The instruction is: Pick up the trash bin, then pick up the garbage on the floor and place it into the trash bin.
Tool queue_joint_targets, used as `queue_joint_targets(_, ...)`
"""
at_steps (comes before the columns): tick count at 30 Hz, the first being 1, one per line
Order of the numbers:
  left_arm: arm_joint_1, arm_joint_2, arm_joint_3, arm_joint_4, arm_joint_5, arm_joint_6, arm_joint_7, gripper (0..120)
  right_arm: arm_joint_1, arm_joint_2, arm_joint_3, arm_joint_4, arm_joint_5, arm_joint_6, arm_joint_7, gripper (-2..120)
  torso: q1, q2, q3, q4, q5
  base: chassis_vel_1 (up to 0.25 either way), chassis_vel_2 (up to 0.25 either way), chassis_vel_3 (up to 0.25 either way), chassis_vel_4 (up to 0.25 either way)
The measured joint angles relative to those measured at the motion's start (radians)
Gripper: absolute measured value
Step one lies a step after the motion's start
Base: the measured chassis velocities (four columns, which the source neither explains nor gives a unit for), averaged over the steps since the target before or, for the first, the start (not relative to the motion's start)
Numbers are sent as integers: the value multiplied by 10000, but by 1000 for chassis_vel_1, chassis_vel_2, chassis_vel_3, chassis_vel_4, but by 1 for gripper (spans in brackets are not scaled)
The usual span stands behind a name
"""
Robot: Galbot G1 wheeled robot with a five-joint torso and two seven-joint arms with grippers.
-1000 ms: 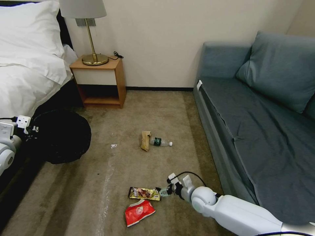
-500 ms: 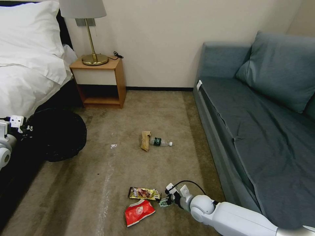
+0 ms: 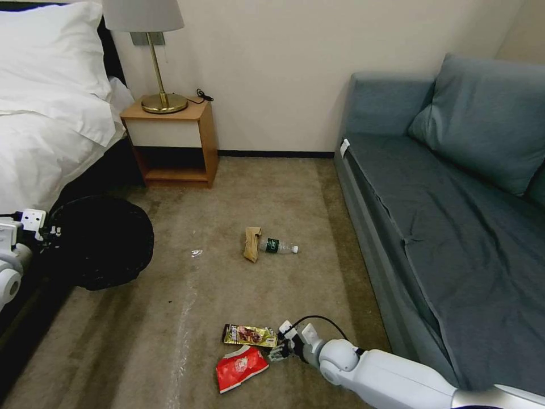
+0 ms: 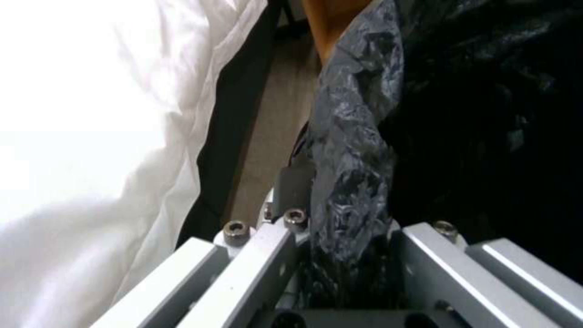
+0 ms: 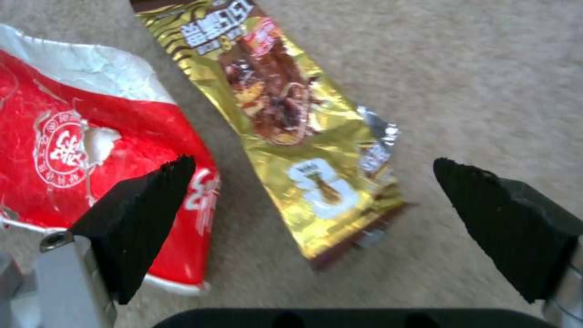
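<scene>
The bin (image 3: pixel 105 241), lined w/ a black bag (image 4: pixel 355 150), is seen at the left of the head view, next to the bed (image 3: pixel 40 130), tilted so its dark opening faces the camera. The left gripper (image 3: pixel 48 234) is closed on its rim; in the left wrist view the crinkled bag edge is pinched between the metal fingers (image 4: pixel 267 269).

The right gripper (image 3: pixel 278 351) is held low over the carpet (image 3: pixel 272 187) near the bottom of the head view, fingers spread wide w/ nothing held. In the right wrist view the black pads (image 5: pixel 145 214) straddle the near end of the wrapper (image 5: pixel 285 123); one pad overlaps the red bag (image 5: pixel 73 150).

The wrapper (image 3: pixel 250 335) is gold-yellow w/ a brown food photo and white Chinese characters at its far end; these can't be read clearly. A small white badge is printed near its close end. The red bag (image 3: pixel 240 367) is torn, white lining exposed, w/ a round white Chinese logo; it lies just beside the wrapper.

Farther off, mid-floor, a tan paper wrapper (image 3: pixel 251 243) lies touching a clear bottle (image 3: pixel 279 247) w/ a green label; label text too small to read. A lamp (image 3: pixel 153 57) stands on the nightstand (image 3: pixel 173 142); a sofa (image 3: pixel 454 199) is at the right.
</scene>
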Motion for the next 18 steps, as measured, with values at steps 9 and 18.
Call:
queue_joint_targets(9,747,-104,-492,-302,36,-210,85,1,-96,556,-5,-812,-245,323,-391,100,0,-1,-1,1,0,0,0,0,0)
queue_joint_targets(18,1271,-209,-777,-704,46,-266,84,1,-176,803,124,-1456,-423,730,-920,99,0,1,-1,0,0,0,0,0,0)
